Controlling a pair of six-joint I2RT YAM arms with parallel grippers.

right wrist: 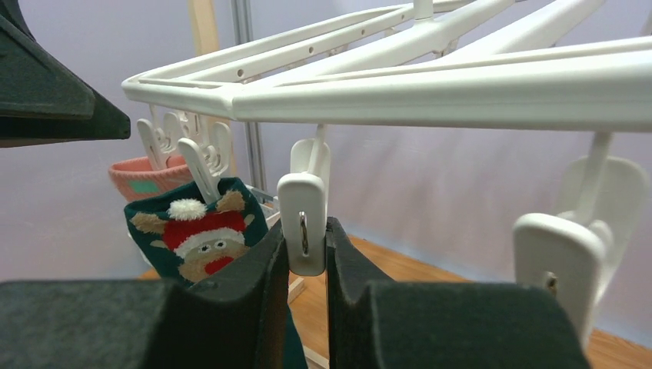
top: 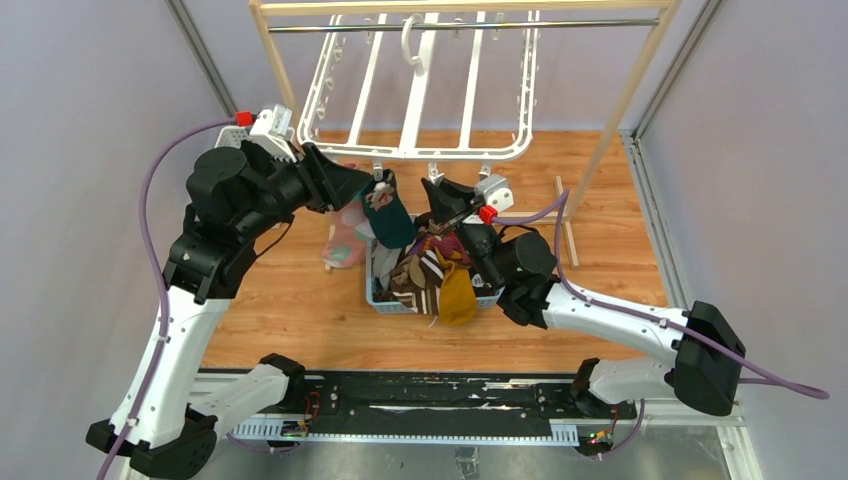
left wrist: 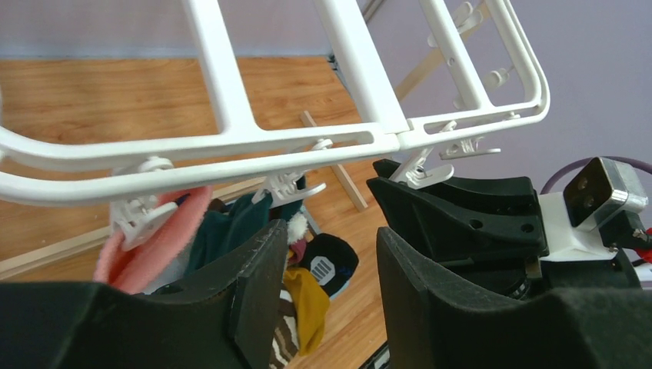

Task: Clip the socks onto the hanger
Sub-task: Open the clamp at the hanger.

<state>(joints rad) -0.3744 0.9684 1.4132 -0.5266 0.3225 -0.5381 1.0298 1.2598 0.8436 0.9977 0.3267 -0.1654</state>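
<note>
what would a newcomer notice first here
The big white drying hanger hanging from the rail at the back, with a pink sock and a green reindeer sock clipped along its near edge. Just below, the right gripper pinches an empty clip, above a basket heaped with socks.

place: robotics lab cell | evidence: lilac partition walls (top: 60, 150) on metal posts (top: 208, 60); left arm (top: 185, 330) and right arm (top: 610, 320) bolted to black base rail (top: 420, 385); wood-grain tabletop (top: 300, 320)

Right pincer (right wrist: 306, 254) hides the bottom of the green sock (right wrist: 192, 231).
</note>
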